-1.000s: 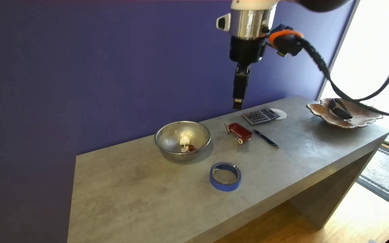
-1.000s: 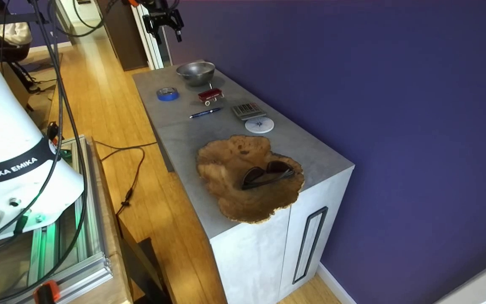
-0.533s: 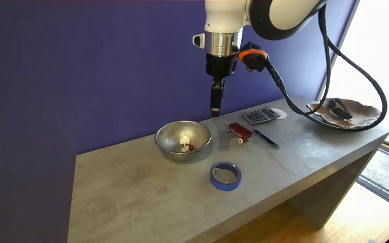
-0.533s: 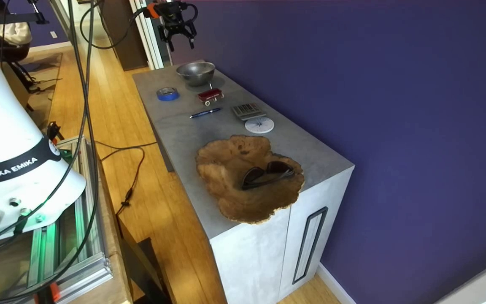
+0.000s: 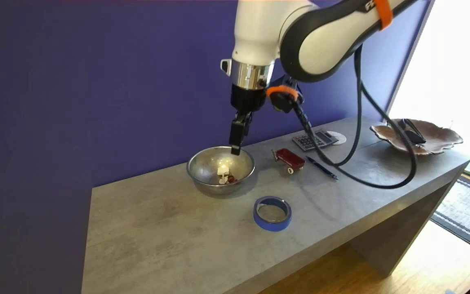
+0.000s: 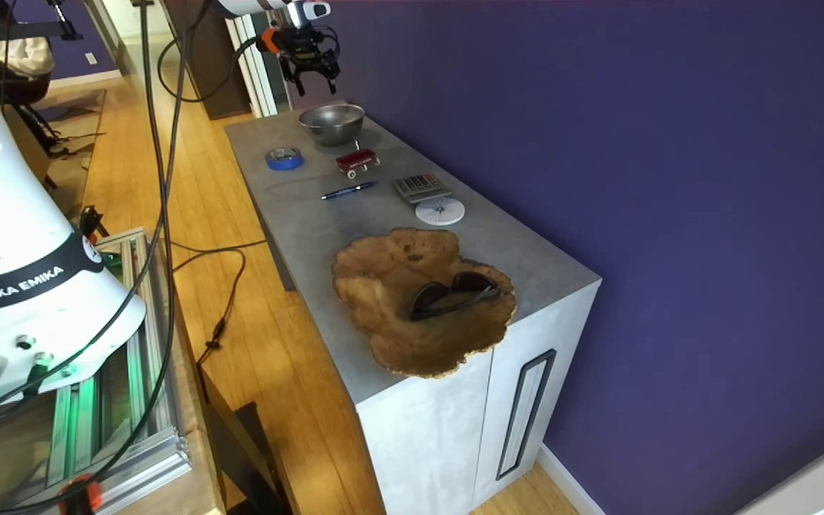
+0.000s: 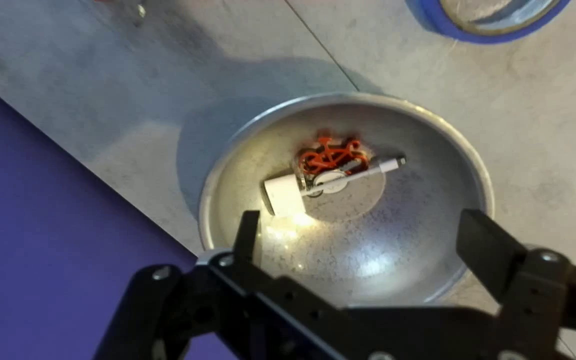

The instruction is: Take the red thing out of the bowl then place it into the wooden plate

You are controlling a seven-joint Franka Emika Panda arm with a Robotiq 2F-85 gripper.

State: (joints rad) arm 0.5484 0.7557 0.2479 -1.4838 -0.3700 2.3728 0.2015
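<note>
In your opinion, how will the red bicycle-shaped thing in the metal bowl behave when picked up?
The red thing is probably light, being small and openwork. It may slide in the shiny bowl, and could snag the white cable close beside it.

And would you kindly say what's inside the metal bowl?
A red bicycle-shaped piece, plus a white block whose cable crosses over a pale disc. Anything beneath them is hidden.

The red thing (image 7: 329, 161), an openwork shape like a small bicycle, rests low inside the bowl (image 7: 398, 215), near its middle; whether flat or leaning is unclear. The bowl, round shiny silver metal, stands upright on the counter (image 5: 178, 228). The wooden plate (image 6: 398, 318), brown and shallow with a wavy rim, lies face up near the counter's end, well apart from the bowl.
</note>
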